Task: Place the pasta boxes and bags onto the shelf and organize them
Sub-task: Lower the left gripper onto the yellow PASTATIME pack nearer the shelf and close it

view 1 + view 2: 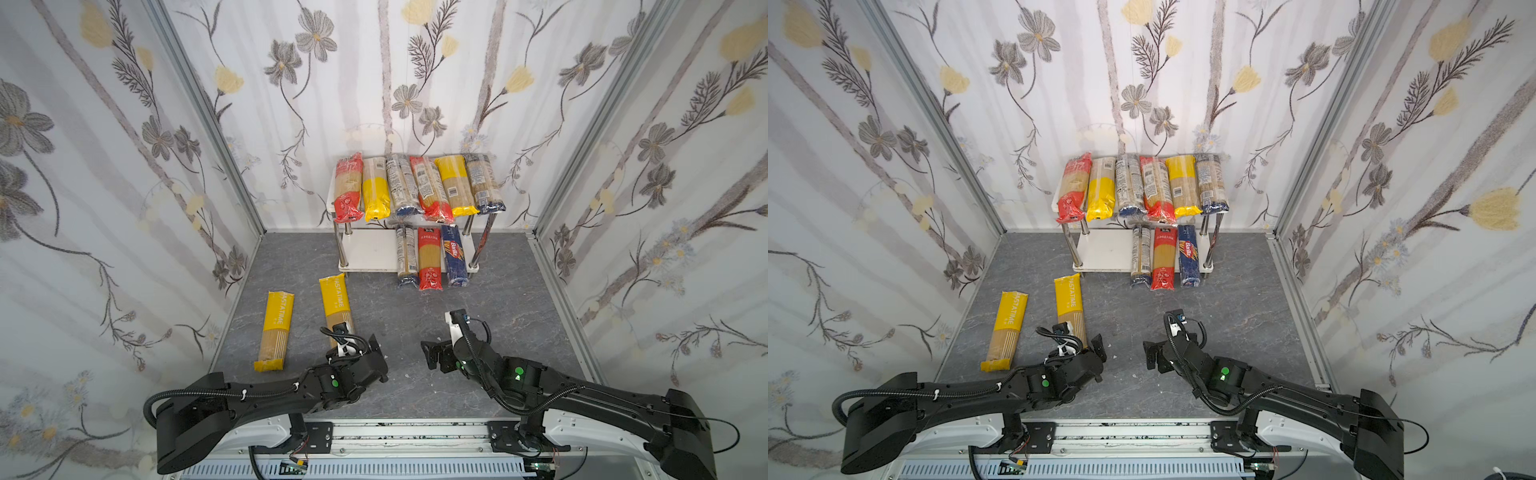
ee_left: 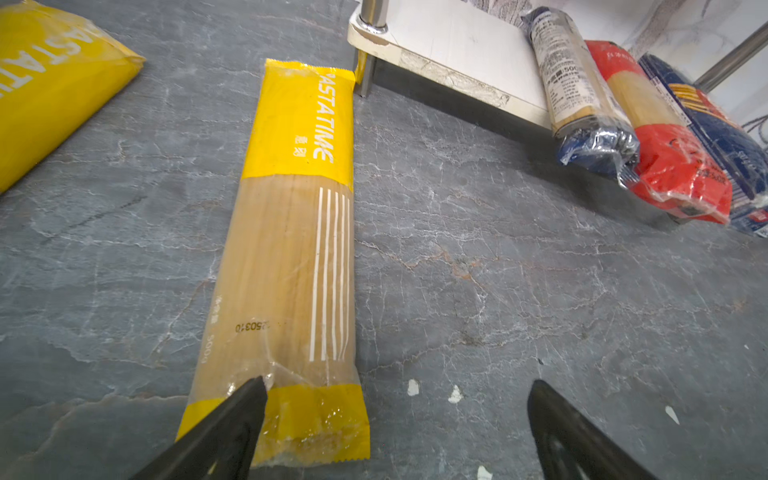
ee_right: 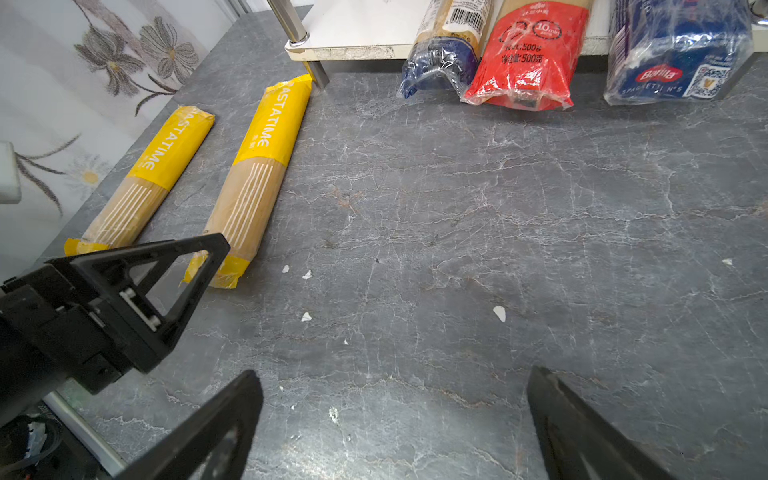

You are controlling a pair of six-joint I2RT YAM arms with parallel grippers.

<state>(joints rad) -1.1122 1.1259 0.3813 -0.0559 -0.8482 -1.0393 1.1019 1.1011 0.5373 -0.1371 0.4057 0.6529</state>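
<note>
On the desk [image 1: 415,324], two packs lay off the shelf [image 1: 365,253]: the outer yellow pack [image 1: 276,328] and the inner yellow pack [image 2: 291,249], whose far corner seemed to touch a shelf leg [image 2: 366,79]. Left fingers [image 2: 232,424] were spread wide and empty, one tip over the inner pack's near end. Right fingers [image 3: 224,419] were spread over bare desk. Pickup looked in hand: the next move called for centring across the pack, lowering, then pinching.
</note>
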